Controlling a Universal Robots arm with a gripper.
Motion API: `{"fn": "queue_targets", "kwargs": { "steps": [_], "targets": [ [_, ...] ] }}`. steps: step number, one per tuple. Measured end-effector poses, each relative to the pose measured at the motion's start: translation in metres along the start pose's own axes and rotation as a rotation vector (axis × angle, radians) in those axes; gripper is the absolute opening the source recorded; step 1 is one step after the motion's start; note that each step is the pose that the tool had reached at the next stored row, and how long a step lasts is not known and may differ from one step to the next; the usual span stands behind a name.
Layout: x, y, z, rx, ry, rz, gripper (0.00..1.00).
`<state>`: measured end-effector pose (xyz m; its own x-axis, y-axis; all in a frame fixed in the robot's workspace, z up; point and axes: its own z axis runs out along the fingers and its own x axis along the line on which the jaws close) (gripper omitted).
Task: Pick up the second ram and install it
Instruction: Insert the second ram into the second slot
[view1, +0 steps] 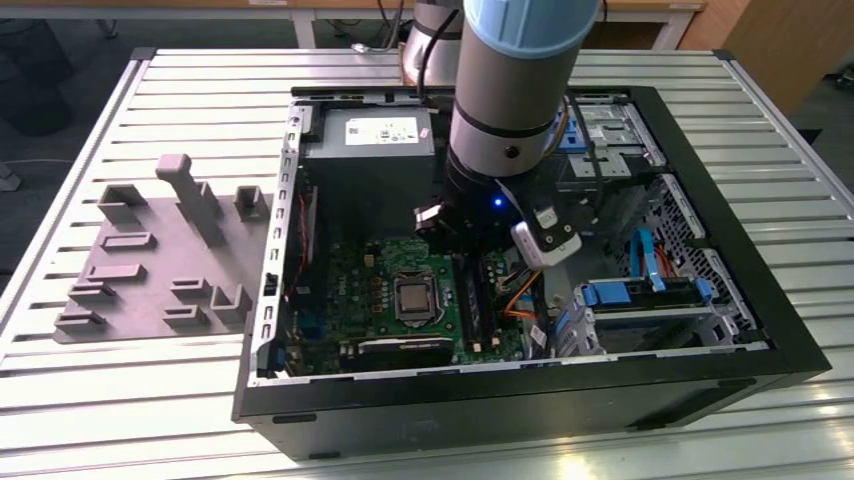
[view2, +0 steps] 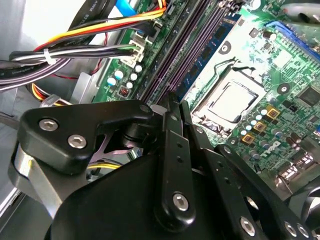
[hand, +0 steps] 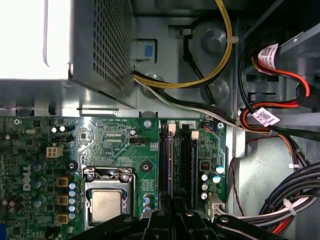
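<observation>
One blue stick, the second ram (view2: 212, 42), is seen standing on edge in a slot on the green motherboard (hand: 105, 135), just beside the CPU socket (view2: 235, 102); its face with black chips is caught in the second wrist view, while only its thin top edge (hand: 168, 165) is picked out in the first wrist view; a second dark slot is seen running alongside it on the side away from the socket. The gripper (view2: 173, 106) is held right over that line of slots, its two flat fingers (view2: 169, 125) drawn close together with barely a sliver between them; whether the stick's top edge is pinched or merely touched cannot be told. White slot clips (hand: 171, 128) are spotted at the far end of the slots. Bundled cables (view2: 90, 37) in yellow, orange, black and grey are seen running beside the slots on the side away from the socket. In the exterior view the arm (view1: 514, 80) is seen reaching down into the open black computer case (view1: 534, 390), with the grey power supply (view1: 374, 150) near it; light-blue drive brackets (view1: 641, 292) are noted toward the exterior view's right. The case is set on a slatted metal table (view1: 134, 400); a grey fixture tray (view1: 147, 260) is laid toward the exterior view's left, apart from the case.
</observation>
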<state>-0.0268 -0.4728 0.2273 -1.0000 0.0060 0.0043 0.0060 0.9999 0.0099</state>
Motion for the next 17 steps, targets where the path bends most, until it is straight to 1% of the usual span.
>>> {"fn": "queue_targets", "kwargs": {
  "steps": [6, 9, 13, 17],
  "targets": [
    [0.0, -0.0023, 0.0033, 0.0, 0.0004, -0.001, 0.14],
    [0.0, -0.004, 0.0035, 0.0, 0.0005, -0.002, 0.14],
    [0.0, -0.0047, 0.0039, 0.0001, 0.0005, -0.004, 0.14],
    [0.0, -0.0049, 0.0048, 0.0002, 0.001, -0.017, 0.14]
  ]
}}
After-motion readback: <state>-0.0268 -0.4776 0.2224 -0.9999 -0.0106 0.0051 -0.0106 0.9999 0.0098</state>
